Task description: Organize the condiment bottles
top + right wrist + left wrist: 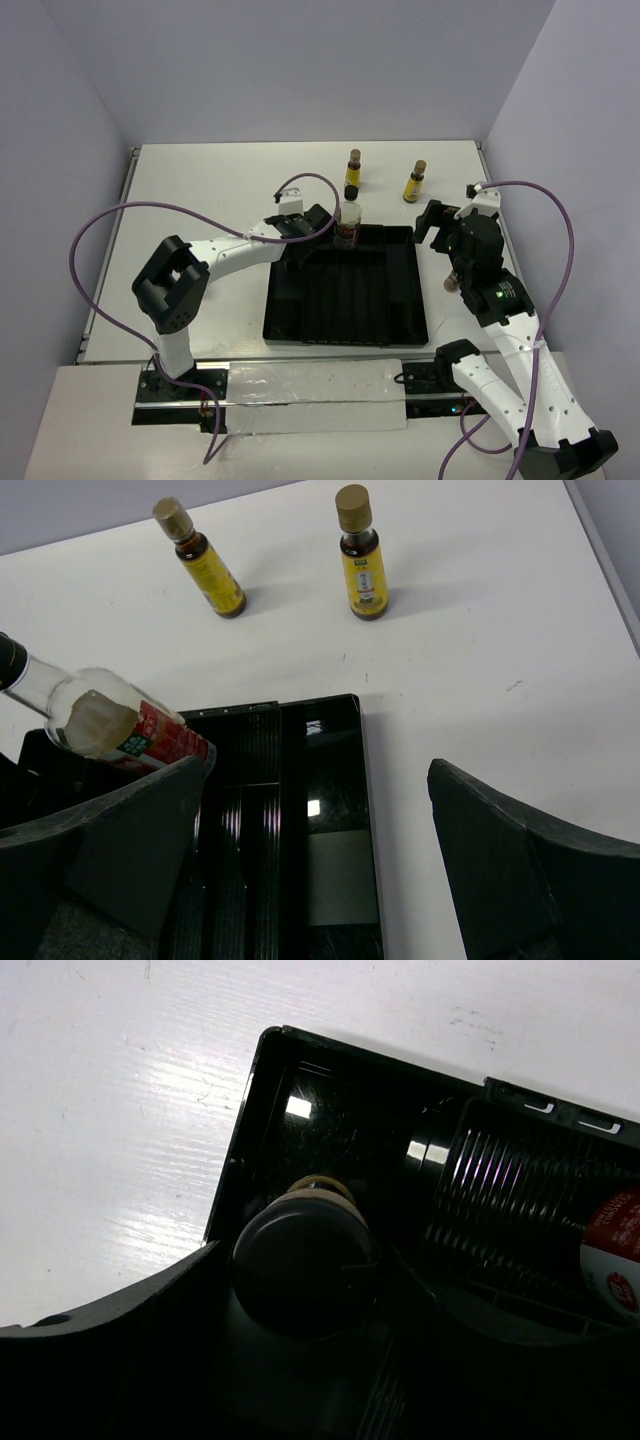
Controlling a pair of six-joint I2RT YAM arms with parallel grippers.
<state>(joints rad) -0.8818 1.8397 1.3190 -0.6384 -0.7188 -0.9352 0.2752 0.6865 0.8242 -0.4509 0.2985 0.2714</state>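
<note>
A black ridged tray (345,300) lies mid-table. A taller clear bottle (348,222) with a black cap and red-white label stands in the tray at its far edge; it also shows in the right wrist view (100,720) and the left wrist view (615,1250). Two slim yellow bottles (353,170) (414,182) stand on the table beyond the tray. My left gripper (312,230) is over the tray's far left corner, opening around a short dark jar (300,1260) with a black lid. My right gripper (438,226) hangs open and empty over the tray's far right corner (345,710). Another small jar stands on the table just right of the tray.
The tray's long ridged compartments (250,850) hold nothing in the right wrist view. The yellow bottles (205,565) (362,560) stand about a hand's width apart. Purple cables arc over both arms. Side walls close in the table.
</note>
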